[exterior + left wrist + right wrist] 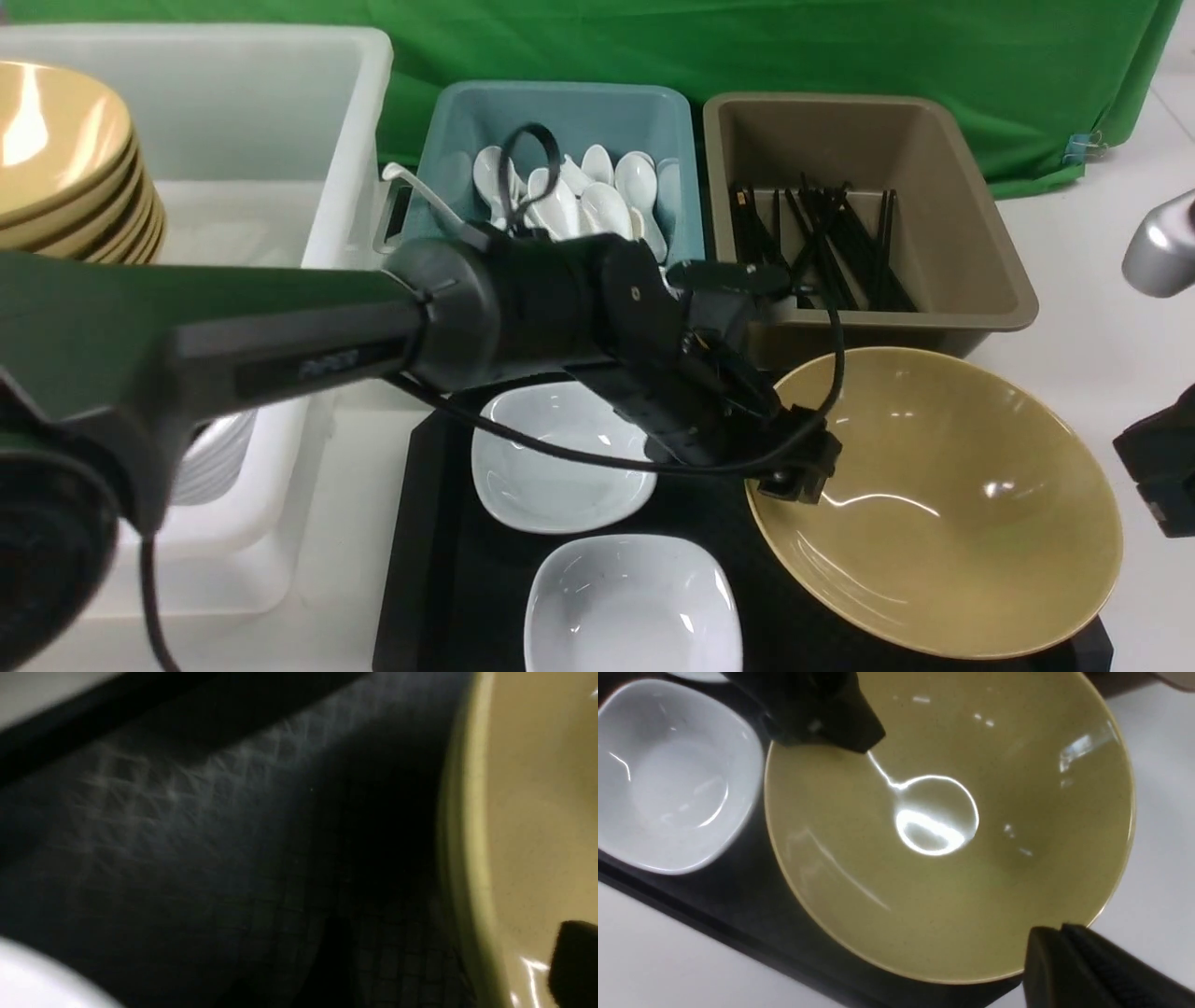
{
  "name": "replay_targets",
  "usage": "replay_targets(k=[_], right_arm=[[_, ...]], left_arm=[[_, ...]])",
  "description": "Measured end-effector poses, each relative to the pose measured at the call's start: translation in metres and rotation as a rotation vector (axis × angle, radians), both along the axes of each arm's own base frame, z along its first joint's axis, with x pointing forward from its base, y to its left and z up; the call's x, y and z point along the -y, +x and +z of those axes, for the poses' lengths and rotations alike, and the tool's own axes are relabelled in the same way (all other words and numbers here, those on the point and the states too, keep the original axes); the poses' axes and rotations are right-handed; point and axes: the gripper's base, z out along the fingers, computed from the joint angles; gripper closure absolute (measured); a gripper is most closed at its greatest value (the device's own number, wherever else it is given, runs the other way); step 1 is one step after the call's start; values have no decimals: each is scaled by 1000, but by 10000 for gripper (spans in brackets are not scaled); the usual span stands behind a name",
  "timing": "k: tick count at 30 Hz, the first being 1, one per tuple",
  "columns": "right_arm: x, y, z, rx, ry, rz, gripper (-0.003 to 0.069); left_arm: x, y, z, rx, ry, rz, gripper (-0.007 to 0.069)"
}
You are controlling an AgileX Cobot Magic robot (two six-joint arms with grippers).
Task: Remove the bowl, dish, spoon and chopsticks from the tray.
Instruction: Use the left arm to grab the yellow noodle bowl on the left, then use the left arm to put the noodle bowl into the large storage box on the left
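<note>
Two white dishes (560, 457) and bowl (943, 504) are found uncleared on tray (420, 523); no spoon or chopsticks are seen on it. Left hand (794, 471) is set at bowl's rim, spread open. Right hand (1057, 947) is pressed together, empty, beside bowl.

Left claw (794, 471) spread; right claw (1052, 938) closed.

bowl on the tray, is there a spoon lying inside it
No, the right wrist view shows the bowl holding nothing, only glare on its glossy yellow inside.
</note>
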Motion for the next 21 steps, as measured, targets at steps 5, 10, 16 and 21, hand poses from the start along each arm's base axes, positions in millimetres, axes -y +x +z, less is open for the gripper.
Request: replay_targets(k=[5,10,16,21], right_arm=[[0,0,0,0,4,3,652],[-2,0,7,13,17,17,652],[-19,1,64,137,165,173,652],[-52,22,93,178,269,371,652]], left_arm=[[3,-2,6,-28,-20,22,539],[-8,1,40,-5,-49,35,617],[-74,27,128,72,-126,132,617],[-167,36,208,194,-180,302,617]])
